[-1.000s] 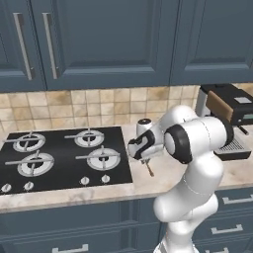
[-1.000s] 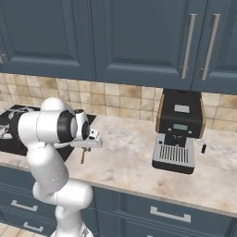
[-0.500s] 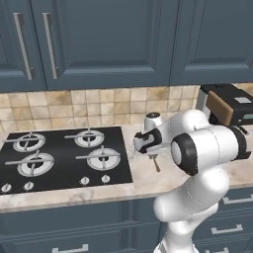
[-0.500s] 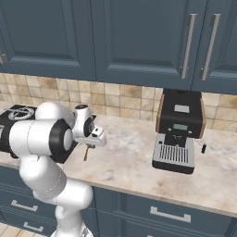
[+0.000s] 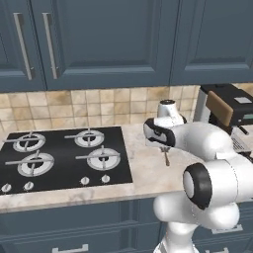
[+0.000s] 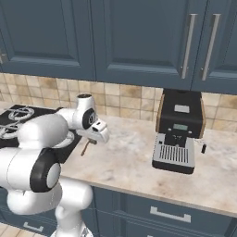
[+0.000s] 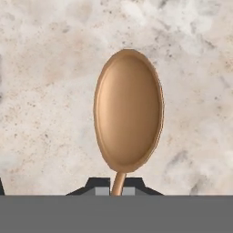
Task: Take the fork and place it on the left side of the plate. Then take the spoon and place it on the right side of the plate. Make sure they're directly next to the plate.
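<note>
Claw (image 7: 116, 189) is gripping the spoon (image 7: 128, 111) by its thin handle, jaws closed tight on it. In the hand view the oval wooden bowl is sitting straight ahead of the dark fingertips (image 7: 98, 185), facing the camera, with speckled beige worktop (image 7: 45, 113) behind it. Whether the bowl is touching the stone or hanging above it cannot be told from that view.

Left base view: spoon (image 5: 166, 156) is pointing downward from the claw (image 5: 164, 147), over the worktop (image 5: 143, 173) just right of the black hob (image 5: 64, 155). Right base view: same reading, spoon (image 6: 85, 146) is hanging tilted below the claw (image 6: 92, 140), near the hob's right edge (image 6: 69, 146), well apart from the coffee machine (image 6: 178, 132) standing further right on the worktop (image 6: 134, 162).

Change against the earlier frames: one second ago the arm's big white shoulder and elbow were sitting upright beside the hob with the wrist held close in; now the elbow is dropping lower and nearer the cameras, and the forearm is reaching out more level toward the tiled backsplash (image 5: 99, 106). The spoon is staying in the grip throughout, shifting only a little over the worktop. Hob, coffee machine and cabinets (image 5: 108, 39) are holding their places in both base views, so the base is not driving.
</note>
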Controlling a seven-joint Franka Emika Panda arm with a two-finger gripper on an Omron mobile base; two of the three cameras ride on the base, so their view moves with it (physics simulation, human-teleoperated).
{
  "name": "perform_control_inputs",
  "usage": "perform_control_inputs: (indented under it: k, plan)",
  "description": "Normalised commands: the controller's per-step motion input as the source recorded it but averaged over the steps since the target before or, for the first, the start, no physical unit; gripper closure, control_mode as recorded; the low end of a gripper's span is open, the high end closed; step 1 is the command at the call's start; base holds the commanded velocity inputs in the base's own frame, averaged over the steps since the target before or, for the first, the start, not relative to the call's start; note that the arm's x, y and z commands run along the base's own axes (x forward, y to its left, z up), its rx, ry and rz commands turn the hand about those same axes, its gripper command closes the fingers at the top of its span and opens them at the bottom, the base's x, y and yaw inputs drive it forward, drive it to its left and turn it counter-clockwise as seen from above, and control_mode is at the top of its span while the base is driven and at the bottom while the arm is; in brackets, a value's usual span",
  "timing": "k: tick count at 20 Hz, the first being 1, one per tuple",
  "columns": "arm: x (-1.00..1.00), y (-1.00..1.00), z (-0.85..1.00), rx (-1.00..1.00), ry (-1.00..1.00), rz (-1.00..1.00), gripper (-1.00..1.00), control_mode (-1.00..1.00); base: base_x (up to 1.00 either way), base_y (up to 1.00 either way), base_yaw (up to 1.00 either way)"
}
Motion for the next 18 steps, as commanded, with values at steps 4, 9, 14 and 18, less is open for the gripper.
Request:
perform_control_inputs:
  k: [4, 9, 14, 18]
  plan:
    - [-0.94, -0.43, 0.34, 0.01, -0.02, -0.06, 1.00, -1.00, 0.00, 0.00, 0.00]
    - [-1.00, -0.23, 0.33, 0.00, -0.02, 0.00, 1.00, -1.00, 0.00, 0.00, 0.00]
    - [-0.83, 0.00, 0.34, 0.00, -0.03, 0.05, 1.00, -1.00, 0.00, 0.00, 0.00]
    - [-0.75, 0.00, 0.24, 0.00, -0.15, 0.05, 1.00, -1.00, 0.00, 0.00, 0.00]
